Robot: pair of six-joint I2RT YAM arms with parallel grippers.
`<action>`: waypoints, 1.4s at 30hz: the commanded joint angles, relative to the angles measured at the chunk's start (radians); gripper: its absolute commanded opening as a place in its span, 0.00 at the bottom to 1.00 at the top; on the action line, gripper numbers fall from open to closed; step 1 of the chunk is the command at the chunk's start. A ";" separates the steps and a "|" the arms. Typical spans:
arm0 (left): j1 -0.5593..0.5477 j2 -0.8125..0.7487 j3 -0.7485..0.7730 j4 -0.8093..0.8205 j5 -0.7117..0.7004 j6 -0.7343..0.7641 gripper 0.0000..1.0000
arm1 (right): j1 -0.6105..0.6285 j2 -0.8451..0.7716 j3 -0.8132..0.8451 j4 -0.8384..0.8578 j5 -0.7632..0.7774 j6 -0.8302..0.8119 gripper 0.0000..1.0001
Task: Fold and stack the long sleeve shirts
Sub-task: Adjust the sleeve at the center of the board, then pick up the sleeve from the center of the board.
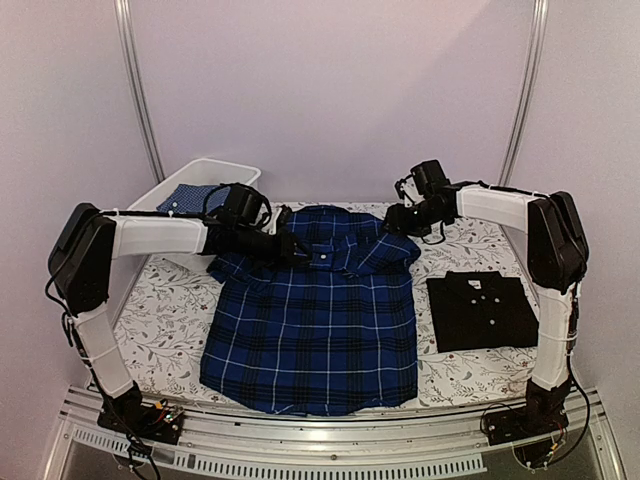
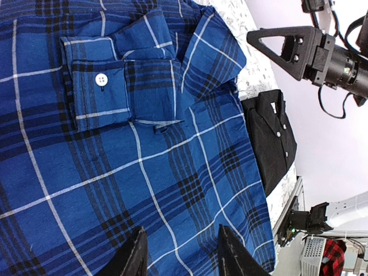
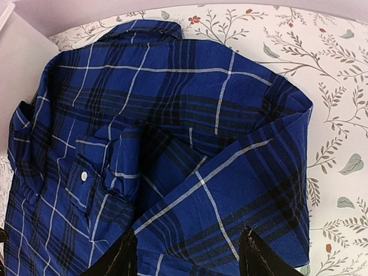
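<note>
Plaid shirt, navy and blue with thin white lines, lies spread flat with its collar at the far end and its hem toward the arm bases. A flowered table cover shows on every side of it but the hem side. At the shirt's collar end the cloth is doubled over on itself. In the left wrist view a cuff with one white button lies on top of the shirt's body. In the right wrist view the right shoulder part is turned in over the middle.

The left claw reaches in over the shirt's far left corner, beside the collar. Seen from its own camera, the left claw is released: its two dark fingers stand apart above the plaid cloth with nothing between them.

The right claw hangs at the shirt's far right corner. From its wrist camera the right claw is also let go, its fingers spread above the turned-in cloth and gripping nothing.

A black shirt lies folded into a neat rectangle just to the right of the plaid shirt, apart from it, collar and small white buttons facing up. Beyond the plaid shirt's far left corner stands a white bin with some blue cloth inside.
</note>
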 commanded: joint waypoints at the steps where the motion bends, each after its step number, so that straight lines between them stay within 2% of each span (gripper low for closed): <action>1: 0.020 0.008 0.026 0.039 0.000 -0.015 0.42 | 0.029 0.026 0.052 0.003 -0.021 -0.031 0.59; 6: 0.037 0.196 0.234 -0.054 -0.073 0.035 0.43 | 0.051 0.021 0.021 -0.003 -0.006 0.001 0.57; 13: 0.043 0.436 0.513 -0.216 -0.192 0.085 0.46 | 0.051 -0.108 -0.128 0.014 0.026 0.030 0.57; 20: 0.044 0.540 0.625 -0.248 -0.217 0.095 0.52 | 0.051 -0.237 -0.268 0.040 0.031 0.047 0.57; 27: 0.044 0.639 0.729 -0.265 -0.192 0.095 0.51 | 0.051 -0.324 -0.367 0.055 0.039 0.063 0.57; 32: 0.037 0.666 0.778 -0.255 -0.151 0.080 0.42 | 0.051 -0.372 -0.420 0.054 0.051 0.068 0.57; 34: 0.036 0.658 0.791 -0.248 -0.143 0.074 0.34 | 0.051 -0.388 -0.444 0.053 0.055 0.070 0.57; 38: 0.035 0.609 0.797 -0.224 -0.147 0.070 0.11 | 0.053 -0.434 -0.507 0.050 0.049 0.079 0.57; 42: 0.036 0.538 0.803 -0.194 -0.162 0.079 0.00 | 0.081 -0.487 -0.576 0.038 0.046 0.094 0.57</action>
